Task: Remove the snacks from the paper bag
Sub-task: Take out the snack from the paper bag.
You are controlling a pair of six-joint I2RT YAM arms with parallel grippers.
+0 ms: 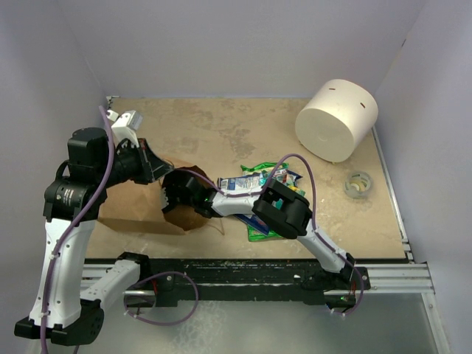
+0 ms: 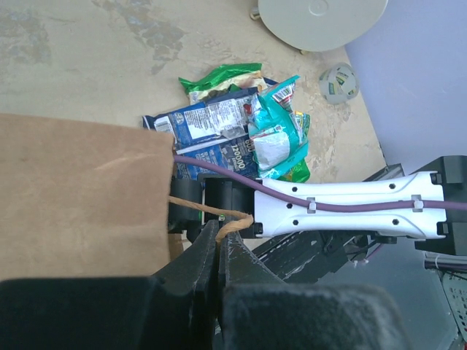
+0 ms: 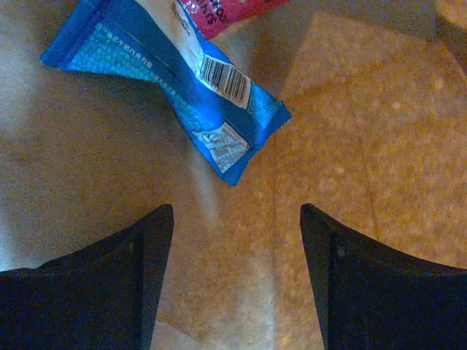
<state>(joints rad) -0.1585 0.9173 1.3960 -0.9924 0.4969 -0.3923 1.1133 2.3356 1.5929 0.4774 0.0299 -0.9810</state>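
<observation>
The brown paper bag lies on its side at the left, mouth facing right. My left gripper is shut on its tan loop handle, pinched between the fingertips. My right gripper reaches into the bag mouth. In the right wrist view it is open and empty over the brown paper floor, just short of a blue-and-white packet with a red-pink packet beyond it. Outside the bag lies a pile of snacks: green, blue-and-white and teal.
A big white cylinder lies at the back right, and a small roll of tape sits near the right edge. The right arm's white link crosses in front of the bag mouth. Pale lavender walls enclose the table.
</observation>
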